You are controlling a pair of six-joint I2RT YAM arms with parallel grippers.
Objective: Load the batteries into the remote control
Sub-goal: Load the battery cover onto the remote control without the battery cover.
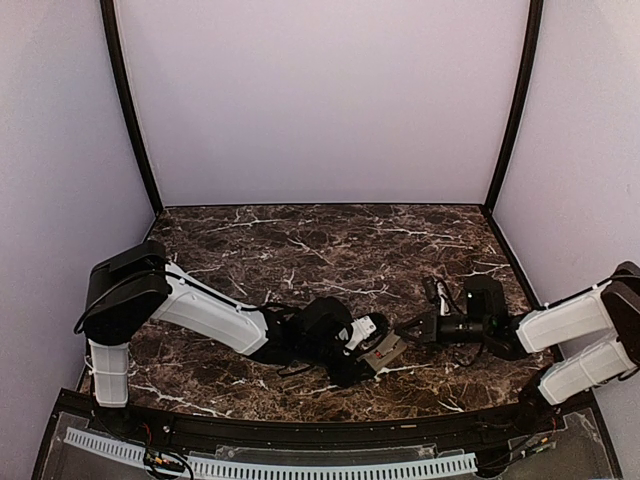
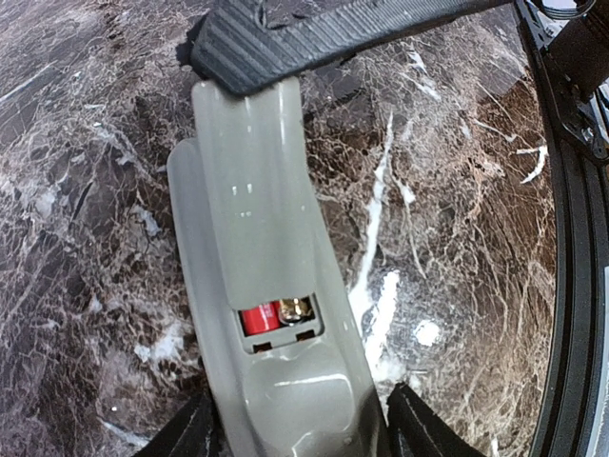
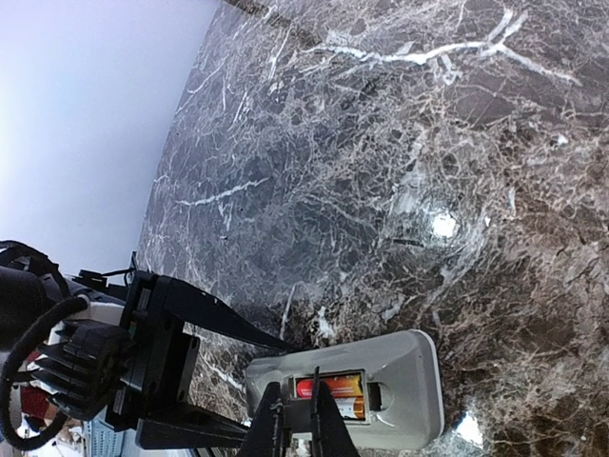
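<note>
The remote control (image 1: 385, 350) is a light grey bar lying back side up at the table's front middle. My left gripper (image 1: 368, 352) is part open at its near end, and in the left wrist view its fingers (image 2: 186, 433) flank the remote (image 2: 257, 190). The battery bay is partly open, with a red battery (image 2: 259, 317) and a metal contact showing. In the right wrist view two batteries (image 3: 333, 392) lie side by side in the remote (image 3: 400, 381). My right gripper (image 3: 295, 428) has its fingers pressed together, tips at the bay's edge. It also shows in the top view (image 1: 405, 328).
The small dark thing just behind the right gripper is its own wrist camera. Purple walls enclose the back and sides. The right gripper's ribbed black finger (image 2: 314, 38) crosses the far end of the remote in the left wrist view.
</note>
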